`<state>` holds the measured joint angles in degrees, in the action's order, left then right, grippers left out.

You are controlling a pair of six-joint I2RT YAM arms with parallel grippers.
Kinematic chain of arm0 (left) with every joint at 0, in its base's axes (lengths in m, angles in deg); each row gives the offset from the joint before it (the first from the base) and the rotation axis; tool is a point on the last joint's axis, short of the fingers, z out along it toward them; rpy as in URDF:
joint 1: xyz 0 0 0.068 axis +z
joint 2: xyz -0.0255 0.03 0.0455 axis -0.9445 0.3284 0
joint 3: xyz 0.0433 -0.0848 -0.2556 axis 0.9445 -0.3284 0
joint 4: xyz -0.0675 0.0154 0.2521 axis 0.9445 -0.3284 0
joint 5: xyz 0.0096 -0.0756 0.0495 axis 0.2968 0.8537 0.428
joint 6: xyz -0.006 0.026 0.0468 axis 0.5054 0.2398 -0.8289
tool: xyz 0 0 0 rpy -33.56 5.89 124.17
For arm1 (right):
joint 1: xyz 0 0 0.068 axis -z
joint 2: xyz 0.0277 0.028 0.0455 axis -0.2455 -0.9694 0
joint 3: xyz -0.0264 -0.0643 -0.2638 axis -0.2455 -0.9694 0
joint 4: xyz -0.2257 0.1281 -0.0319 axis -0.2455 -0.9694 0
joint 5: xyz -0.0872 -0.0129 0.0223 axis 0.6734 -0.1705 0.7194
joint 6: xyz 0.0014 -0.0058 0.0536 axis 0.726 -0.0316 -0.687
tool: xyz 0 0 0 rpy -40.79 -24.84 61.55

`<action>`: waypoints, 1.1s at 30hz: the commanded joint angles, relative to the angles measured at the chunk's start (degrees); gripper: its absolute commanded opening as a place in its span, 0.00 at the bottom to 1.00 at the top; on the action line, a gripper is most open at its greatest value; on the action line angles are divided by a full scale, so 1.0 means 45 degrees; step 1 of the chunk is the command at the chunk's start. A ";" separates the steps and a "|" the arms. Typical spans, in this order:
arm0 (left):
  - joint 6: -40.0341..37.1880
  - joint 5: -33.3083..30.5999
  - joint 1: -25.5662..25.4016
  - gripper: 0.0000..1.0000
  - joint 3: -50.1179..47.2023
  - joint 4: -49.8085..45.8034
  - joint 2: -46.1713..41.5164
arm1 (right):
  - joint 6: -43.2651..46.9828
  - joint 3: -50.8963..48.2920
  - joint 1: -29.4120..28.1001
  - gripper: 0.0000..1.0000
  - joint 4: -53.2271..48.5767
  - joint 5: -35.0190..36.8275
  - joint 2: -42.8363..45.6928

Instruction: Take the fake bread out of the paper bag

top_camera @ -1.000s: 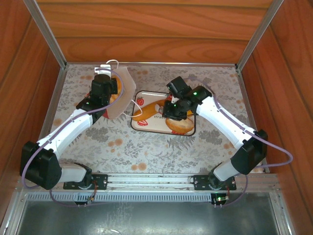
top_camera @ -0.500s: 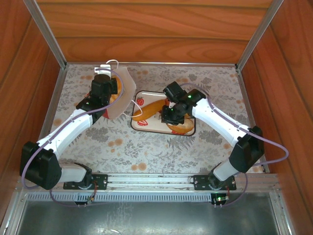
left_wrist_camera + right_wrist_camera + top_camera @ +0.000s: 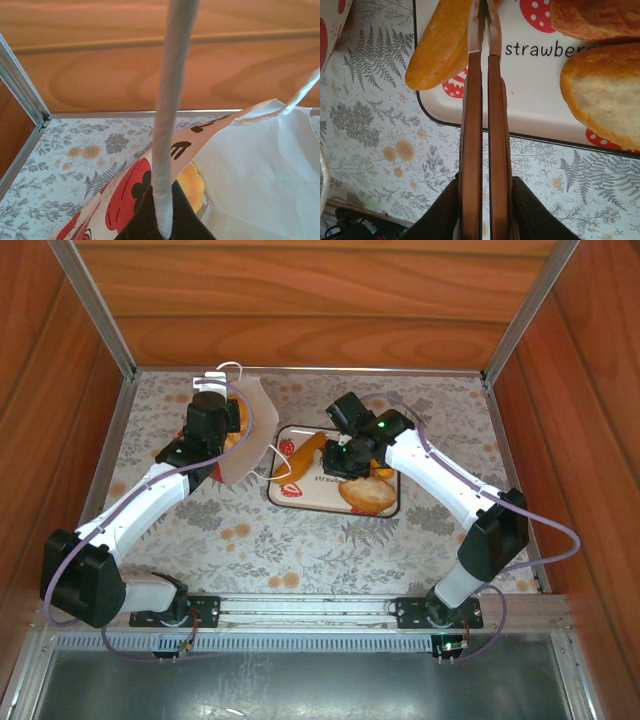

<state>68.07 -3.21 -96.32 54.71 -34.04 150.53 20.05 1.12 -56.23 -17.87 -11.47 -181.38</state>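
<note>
My left gripper (image 3: 212, 410) (image 3: 167, 227) is shut on a white cord handle (image 3: 172, 100) of the paper bag (image 3: 250, 440) (image 3: 260, 165), holding it tilted with its mouth toward the tray. A yellow flower-shaped bun (image 3: 192, 185) shows inside the bag. On the strawberry-print tray (image 3: 300, 496) (image 3: 540, 85) lie a long orange bread (image 3: 308, 452) (image 3: 440, 45), an oval loaf (image 3: 368, 493) (image 3: 605, 100) and another brown piece (image 3: 384, 472) (image 3: 590, 17). My right gripper (image 3: 335, 460) (image 3: 484, 10) is shut and holds nothing, its tips over the tray just right of the long bread.
Wooden walls with metal corner posts (image 3: 105, 330) close in the floral table (image 3: 260, 540) on three sides. The tray sits mid-table right beside the bag. Open tabletop lies in front of the tray and toward the right wall.
My right gripper has moved back and to the left across the tray. The long orange bread now lies at the tray's far left. The left arm and bag have stayed put.
</note>
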 commanded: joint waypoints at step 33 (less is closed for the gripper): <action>0.0304 0.0328 0.0080 0.00 -0.0110 0.0041 -0.0197 | -0.1361 -0.1526 0.0254 0.48 0.2138 -0.1100 0.0797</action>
<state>68.14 -2.55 -96.32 54.40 -34.02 150.16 15.24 -5.50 -55.42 -11.51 -13.76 -177.44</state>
